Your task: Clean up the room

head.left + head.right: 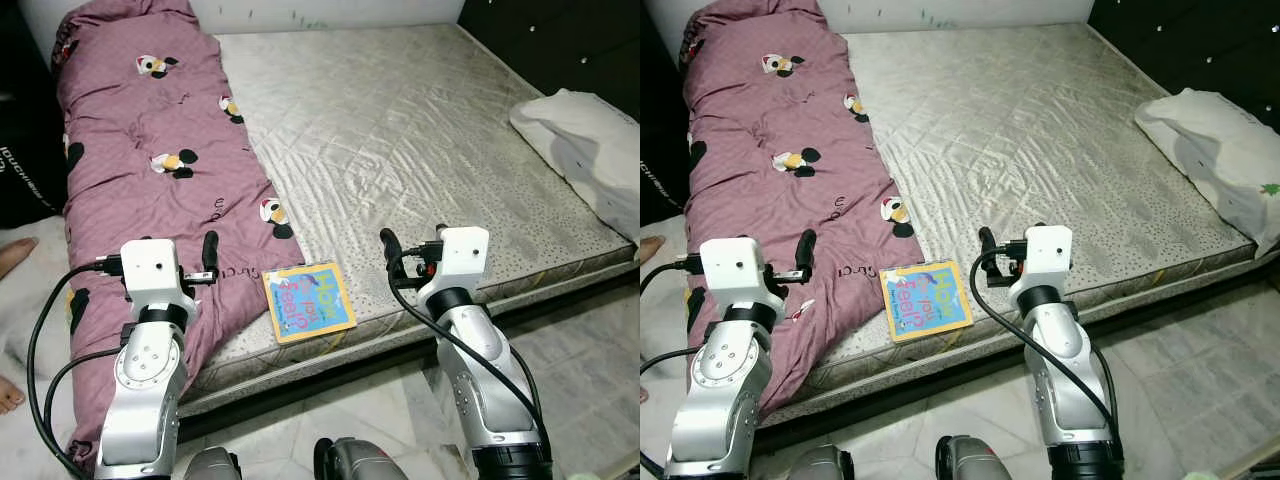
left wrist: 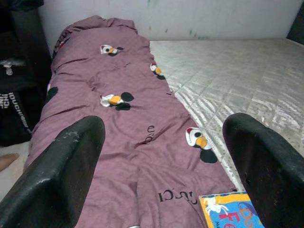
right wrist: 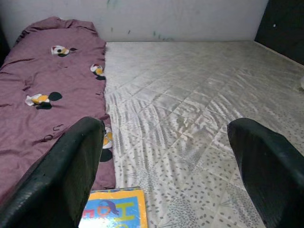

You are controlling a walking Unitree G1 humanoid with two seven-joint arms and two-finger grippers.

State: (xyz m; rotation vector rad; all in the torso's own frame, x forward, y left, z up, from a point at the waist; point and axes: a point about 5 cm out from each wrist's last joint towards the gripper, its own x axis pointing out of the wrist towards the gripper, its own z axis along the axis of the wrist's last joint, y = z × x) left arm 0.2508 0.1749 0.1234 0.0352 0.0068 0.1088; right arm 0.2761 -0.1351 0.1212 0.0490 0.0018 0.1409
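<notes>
On the near edge of the grey quilted mattress point(image 1: 420, 130), a colourful children's book point(image 1: 308, 301) is seen lying flat, its left side just touching the purple cartoon-print duvet point(image 1: 150, 170) that is bunched along the mattress's left side from the far end to the near one. A white pillow point(image 1: 585, 145) is laid at the right edge of the mattress. The left gripper point(image 2: 161, 166) is held above the near part of the duvet, left of the book, with its two black fingers point(image 2: 66, 166) spread wide and nothing between them. The right gripper point(image 3: 166, 171) is held over the near mattress edge, just right of the book, likewise spread apart and empty. A person's bare foot point(image 1: 15, 255) is visible on the floor point(image 1: 590, 350) at the far left.
</notes>
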